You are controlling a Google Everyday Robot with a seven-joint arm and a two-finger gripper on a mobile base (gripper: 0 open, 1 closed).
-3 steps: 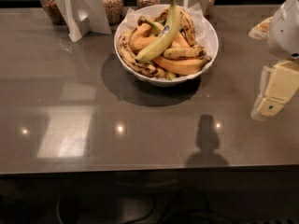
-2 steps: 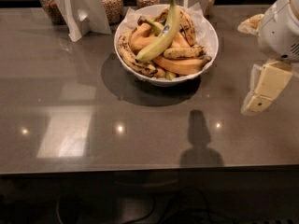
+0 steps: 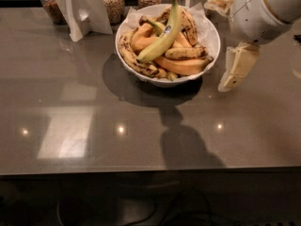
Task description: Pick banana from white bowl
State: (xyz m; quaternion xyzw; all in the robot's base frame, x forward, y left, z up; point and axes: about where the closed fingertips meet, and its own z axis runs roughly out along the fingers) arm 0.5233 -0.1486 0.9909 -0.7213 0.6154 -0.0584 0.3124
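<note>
In the camera view the end effector has swung in from the right edge of the tabletop over the last second. It now hangs just beside the right rim of the white bowl without touching it, and it is spread wide open. The banana, pale greenish-yellow with a blue sticker, lies unmoved on top of the spotted bananas in the bowl near the far edge. I judge the approach underway, with crossing the rim next.
</note>
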